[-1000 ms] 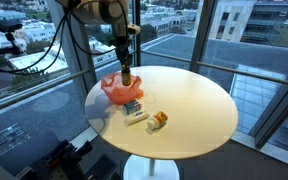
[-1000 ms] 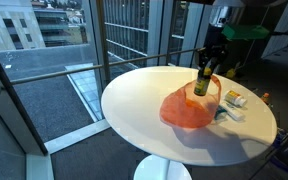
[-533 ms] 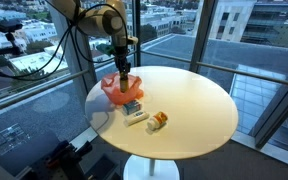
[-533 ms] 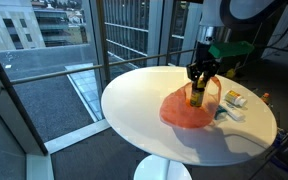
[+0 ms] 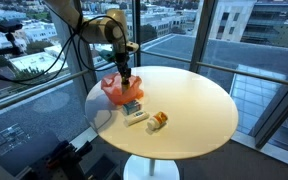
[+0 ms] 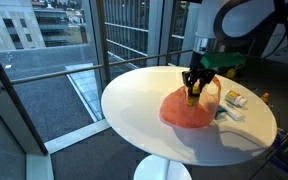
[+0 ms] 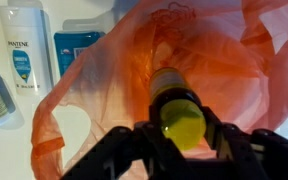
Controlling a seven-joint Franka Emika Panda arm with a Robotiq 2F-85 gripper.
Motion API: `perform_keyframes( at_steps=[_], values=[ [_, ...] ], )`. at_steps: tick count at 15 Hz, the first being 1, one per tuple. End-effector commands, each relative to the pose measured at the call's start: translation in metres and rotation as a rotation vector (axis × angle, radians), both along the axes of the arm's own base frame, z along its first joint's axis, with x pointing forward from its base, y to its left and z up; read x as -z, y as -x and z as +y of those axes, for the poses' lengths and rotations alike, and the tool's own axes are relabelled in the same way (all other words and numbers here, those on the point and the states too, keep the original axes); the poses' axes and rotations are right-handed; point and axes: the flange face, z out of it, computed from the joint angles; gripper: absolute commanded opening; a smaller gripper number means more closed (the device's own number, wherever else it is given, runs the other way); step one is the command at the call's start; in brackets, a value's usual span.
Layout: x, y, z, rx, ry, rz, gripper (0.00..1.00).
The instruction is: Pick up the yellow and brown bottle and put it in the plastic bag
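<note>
My gripper (image 7: 180, 138) is shut on the yellow and brown bottle (image 7: 177, 112), seen end-on with its yellow cap toward the camera. The bottle hangs inside the mouth of the orange plastic bag (image 7: 114, 90), whose film surrounds it on all sides. In both exterior views the gripper (image 5: 127, 84) (image 6: 193, 90) is low over the bag (image 5: 112, 88) (image 6: 182, 112) on the round table, and much of the bottle (image 6: 193, 97) still shows in one of them.
A white Pantene bottle (image 7: 24, 55) and a blue box (image 7: 76, 44) lie beside the bag. In an exterior view a white tube (image 5: 136, 117) and a small white-capped container (image 5: 158, 120) lie on the cream round table (image 5: 199, 105). Glass walls and window frames surround the table.
The gripper has come down with the bottle, from above the bag into its open mouth. The bag and other items have not moved.
</note>
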Motion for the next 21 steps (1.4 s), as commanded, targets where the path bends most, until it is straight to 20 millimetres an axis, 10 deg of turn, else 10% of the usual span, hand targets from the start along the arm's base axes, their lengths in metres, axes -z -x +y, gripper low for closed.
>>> perform_keyframes(
  at_steps=[1, 9, 10, 15, 21],
  values=[
    [0.006, 0.000, -0.002, 0.031, 0.011, -0.022, 0.20],
    [0.020, 0.002, -0.010, 0.051, 0.014, -0.003, 0.20],
    [0.020, 0.002, -0.011, 0.052, 0.016, -0.001, 0.61],
    [0.014, 0.006, -0.014, 0.052, 0.023, -0.002, 0.99],
    [-0.013, 0.025, -0.020, 0.023, 0.015, 0.013, 1.00]
  ],
)
